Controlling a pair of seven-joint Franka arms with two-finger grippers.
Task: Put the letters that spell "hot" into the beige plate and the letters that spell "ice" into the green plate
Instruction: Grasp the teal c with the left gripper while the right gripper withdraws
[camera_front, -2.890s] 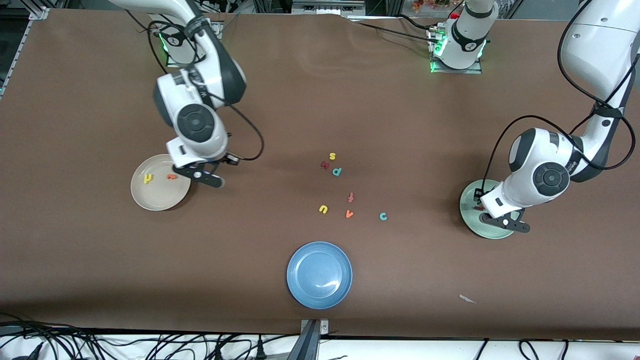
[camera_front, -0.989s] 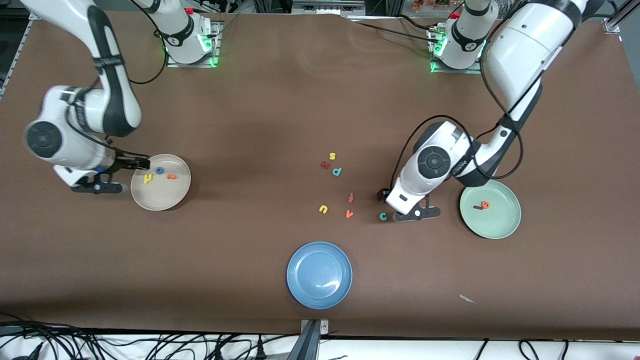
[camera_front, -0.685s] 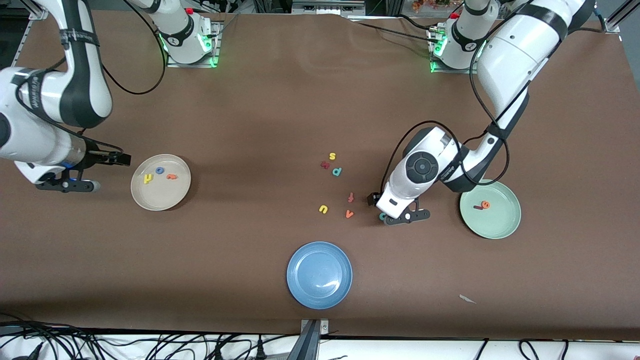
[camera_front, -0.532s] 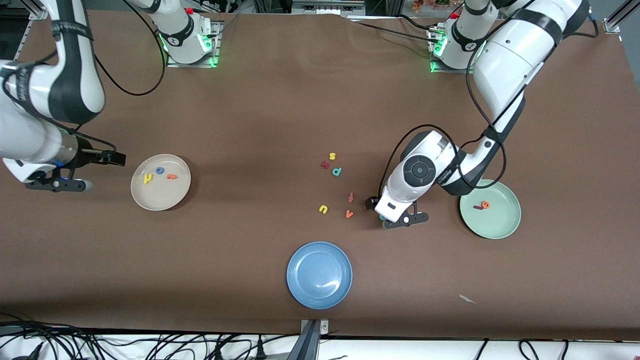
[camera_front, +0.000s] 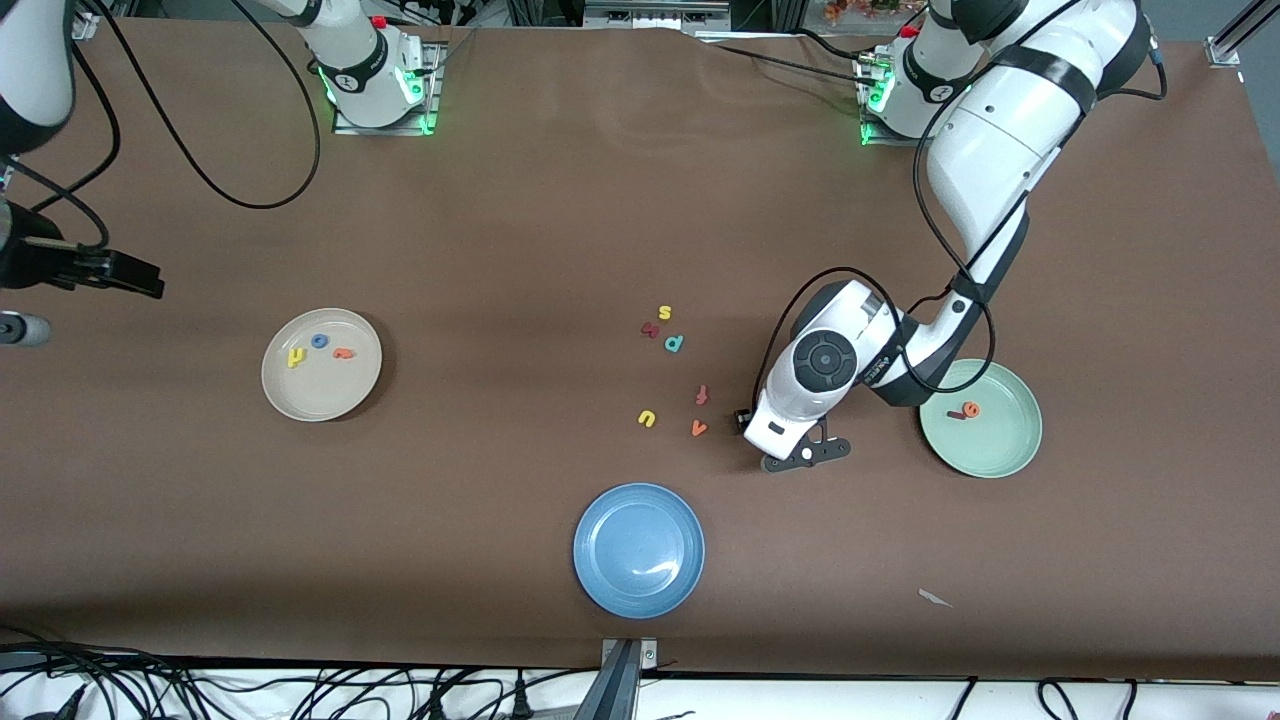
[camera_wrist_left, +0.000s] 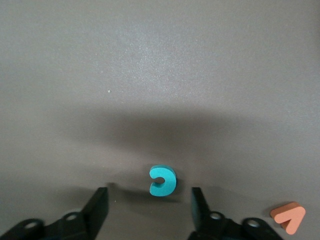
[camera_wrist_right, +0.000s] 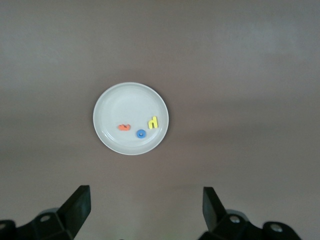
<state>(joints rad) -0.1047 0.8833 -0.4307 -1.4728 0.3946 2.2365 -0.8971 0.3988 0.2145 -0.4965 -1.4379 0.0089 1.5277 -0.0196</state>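
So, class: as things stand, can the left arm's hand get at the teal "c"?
Probably yes: the left hand is low over the teal "c", fingers apart on either side of it, and nothing lies between them.

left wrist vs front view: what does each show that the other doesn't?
Only the left wrist view: the teal "c" on the table, between the left gripper fingers, not yet pinched. Only the front view: the beige plate, green plate, blue plate, and the right gripper, open, off toward the right arm's end. Both: the brown table and the orange-red "v".
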